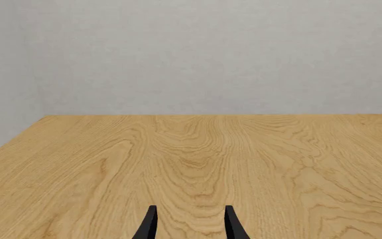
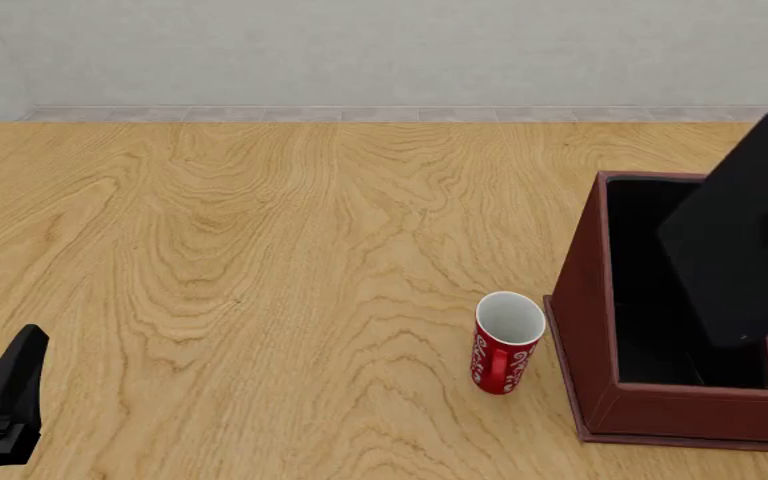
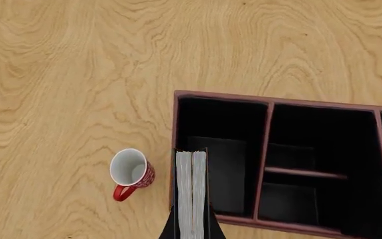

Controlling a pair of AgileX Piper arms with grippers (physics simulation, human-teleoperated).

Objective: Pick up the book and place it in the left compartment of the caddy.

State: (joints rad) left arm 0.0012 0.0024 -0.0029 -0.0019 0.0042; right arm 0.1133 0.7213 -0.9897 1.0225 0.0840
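The black book (image 2: pixel 742 232) hangs tilted over the dark reddish-brown caddy (image 2: pixel 579 330) at the table's right, its lower corner down over the left compartment (image 2: pixel 638 290). In the right wrist view my right gripper (image 3: pixel 191 225) is shut on the book (image 3: pixel 191 186), whose white page edges face the camera, above the left wall of the left compartment (image 3: pixel 228 119) of the caddy (image 3: pixel 263 154). I cannot tell whether the book touches the caddy. My left gripper (image 1: pixel 189 224) is open and holds nothing; it sits low at the near left (image 2: pixel 8 390), far from the caddy.
A red-and-white mug (image 2: pixel 507 342) stands upright just left of the caddy, also seen as the mug (image 3: pixel 131 172) in the right wrist view. The caddy's smaller divided sections (image 3: pixel 310 159) lie right of the left compartment. A grey wall backs the table's far edge.
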